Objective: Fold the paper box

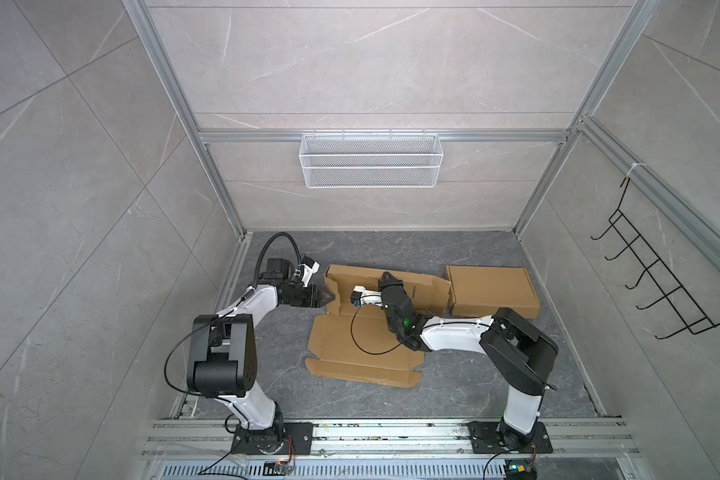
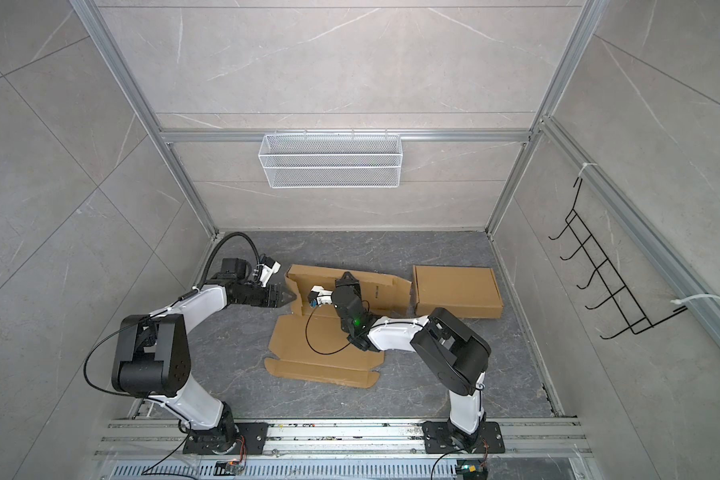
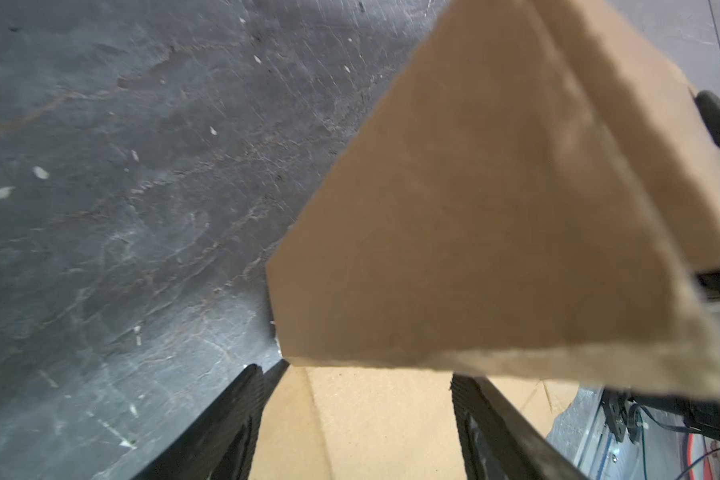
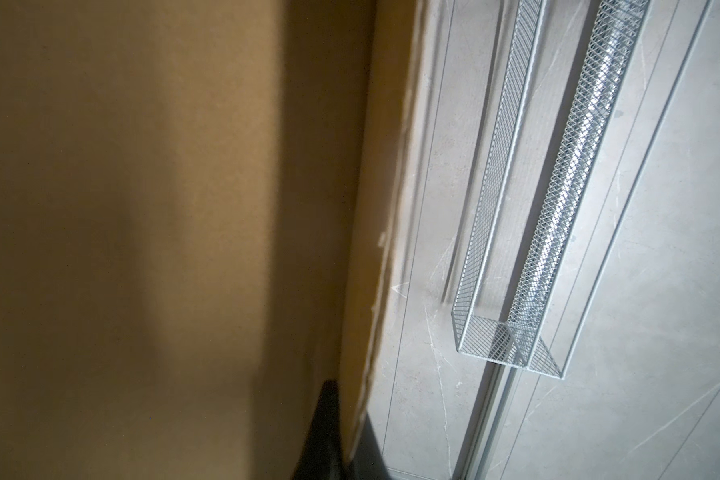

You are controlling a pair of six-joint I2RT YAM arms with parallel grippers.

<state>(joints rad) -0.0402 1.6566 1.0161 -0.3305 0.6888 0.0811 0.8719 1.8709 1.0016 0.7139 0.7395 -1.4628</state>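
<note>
The brown paper box [image 1: 362, 345] [image 2: 321, 345] lies mostly flat on the dark floor, with its back wall and left side flap raised. In both top views my left gripper [image 1: 331, 296] [image 2: 292, 296] points at the raised left flap from outside. The left wrist view shows that gripper [image 3: 356, 374] open, its fingertips at the flap [image 3: 495, 232], with flat cardboard showing between them. My right gripper [image 1: 386, 275] [image 2: 346, 275] reaches over the box and is shut on the top edge of the back wall. In the right wrist view that gripper [image 4: 346, 399] has the cardboard edge [image 4: 375, 249] pinched between its two fingers.
A folded cardboard box [image 1: 491, 291] [image 2: 456, 291] sits at the back right, close to the open one. A white wire basket [image 1: 371, 160] hangs on the back wall and a black hook rack [image 1: 657, 274] on the right wall. Aluminium frame rails border the floor.
</note>
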